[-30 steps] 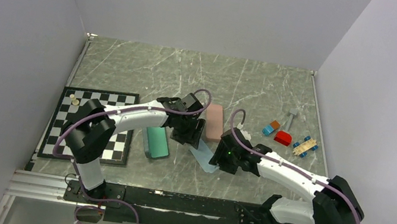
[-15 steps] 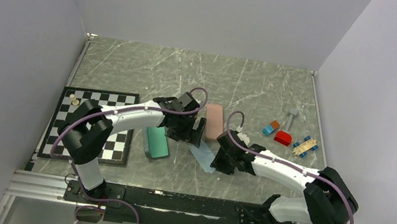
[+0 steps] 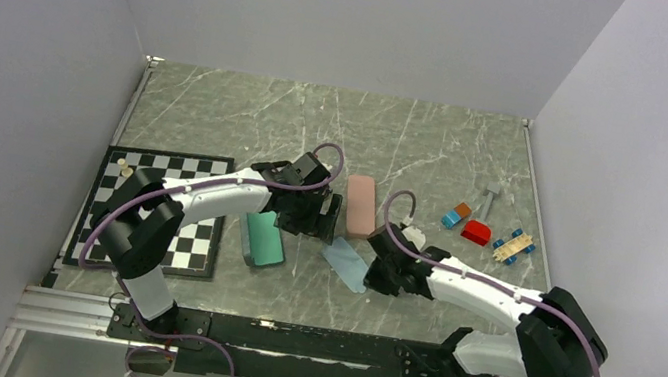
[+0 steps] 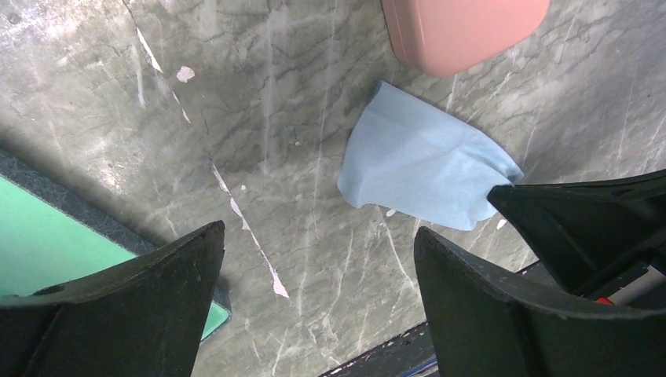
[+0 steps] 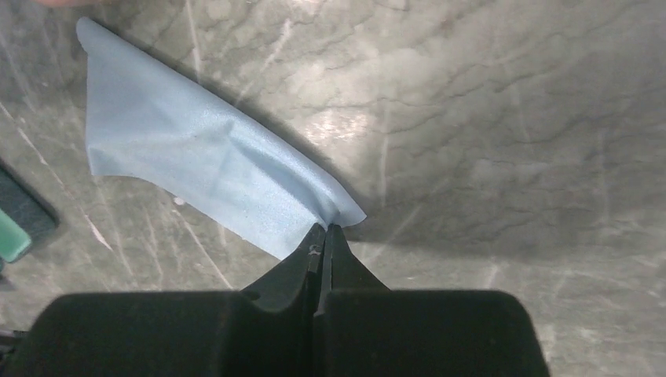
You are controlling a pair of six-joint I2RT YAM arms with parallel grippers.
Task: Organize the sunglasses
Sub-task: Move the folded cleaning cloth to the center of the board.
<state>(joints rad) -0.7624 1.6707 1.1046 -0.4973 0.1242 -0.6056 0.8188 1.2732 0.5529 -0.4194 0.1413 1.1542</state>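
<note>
Can't spot sunglasses in any view; got right hand (image 5: pixel 322 229) pinched fully shut on near corner of blue cloth (image 5: pixel 204 169) lying diagonally on tabletop (image 5: pixel 510 118) toward pink case (image 4: pixel 463 31), left hand (image 4: pixel 318 232) wide open, empty, just beside cloth's far end, next to green case (image 4: pixel 47 243).

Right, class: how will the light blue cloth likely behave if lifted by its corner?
Probably floppy: the cloth lies creased where the right gripper pinches its corner. Likely light, being thin; it should hang limp, not hold shape.
</note>
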